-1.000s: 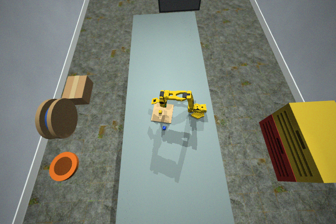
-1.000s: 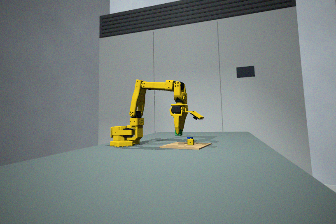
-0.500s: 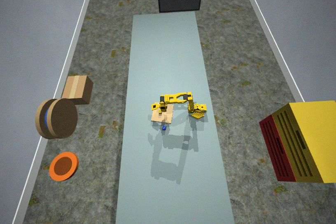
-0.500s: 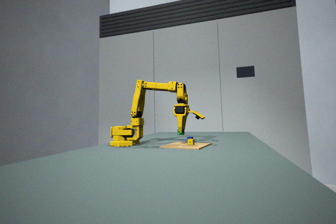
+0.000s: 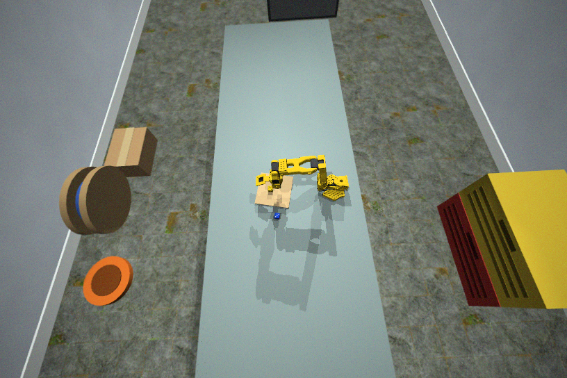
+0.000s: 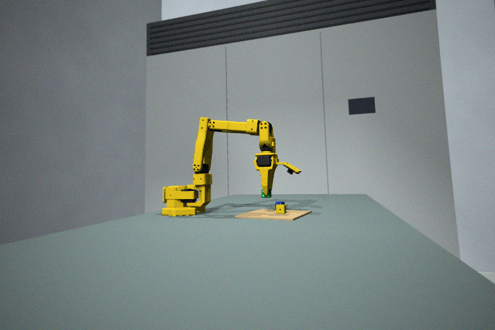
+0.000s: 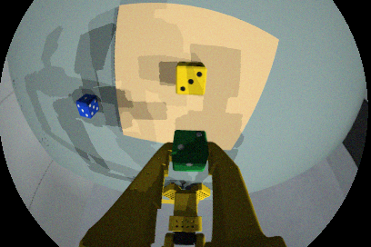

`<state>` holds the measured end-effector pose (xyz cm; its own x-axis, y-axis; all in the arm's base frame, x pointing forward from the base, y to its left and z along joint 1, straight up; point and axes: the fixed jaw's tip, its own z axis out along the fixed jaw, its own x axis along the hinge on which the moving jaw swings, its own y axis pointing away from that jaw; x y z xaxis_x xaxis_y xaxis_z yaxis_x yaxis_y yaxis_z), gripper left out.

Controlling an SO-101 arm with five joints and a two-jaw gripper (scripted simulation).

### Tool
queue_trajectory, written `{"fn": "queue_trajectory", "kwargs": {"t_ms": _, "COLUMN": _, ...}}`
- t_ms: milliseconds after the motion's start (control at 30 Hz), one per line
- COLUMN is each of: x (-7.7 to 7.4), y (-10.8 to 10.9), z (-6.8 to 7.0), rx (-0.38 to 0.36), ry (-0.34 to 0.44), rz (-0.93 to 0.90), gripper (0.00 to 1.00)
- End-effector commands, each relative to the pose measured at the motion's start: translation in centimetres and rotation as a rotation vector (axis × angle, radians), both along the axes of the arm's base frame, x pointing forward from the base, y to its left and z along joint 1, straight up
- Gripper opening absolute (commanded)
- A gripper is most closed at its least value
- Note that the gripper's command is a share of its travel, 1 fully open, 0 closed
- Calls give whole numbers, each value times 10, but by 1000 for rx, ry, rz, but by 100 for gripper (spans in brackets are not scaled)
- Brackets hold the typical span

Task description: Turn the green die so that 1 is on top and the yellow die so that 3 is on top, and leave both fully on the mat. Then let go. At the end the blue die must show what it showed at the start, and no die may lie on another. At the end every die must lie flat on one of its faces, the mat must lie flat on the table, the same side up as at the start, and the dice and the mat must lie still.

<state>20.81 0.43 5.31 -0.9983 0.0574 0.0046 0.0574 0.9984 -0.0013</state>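
Note:
My gripper [image 6: 266,193] [image 7: 190,152] is shut on the green die [image 6: 263,193] [image 7: 189,150] and holds it in the air, over or near the mat's edge. Two pips show on the die's face towards the wrist camera; part of another face shows one pip. The yellow die [image 5: 269,188] [image 6: 281,208] [image 7: 191,79] lies flat on the tan mat [image 5: 262,199] [image 6: 296,215] [image 7: 256,55] with 3 on top. The blue die [image 5: 276,215] [image 6: 279,202] [image 7: 87,106] lies on the table beside the mat. Its top number is hard to tell. The green die is hidden in the top view.
The arm's base [image 5: 334,185] [image 6: 179,206] stands on the long pale table [image 5: 279,89] [image 6: 239,270], to the right of the mat in the top view. The arm's shadows fall across the mat and the table. Boxes and round objects stand on the floor away from the table.

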Motion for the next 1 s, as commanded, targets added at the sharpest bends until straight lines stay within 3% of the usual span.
{"fn": "queue_trajectory", "kwargs": {"t_ms": 0, "x": 5, "y": 2, "z": 10, "rx": 1, "ry": -66, "rz": 2, "gripper": 0}}
{"fn": "queue_trajectory", "kwargs": {"t_ms": 967, "x": 6, "y": 2, "z": -1, "rx": 1, "ry": -66, "rz": 2, "gripper": 0}}
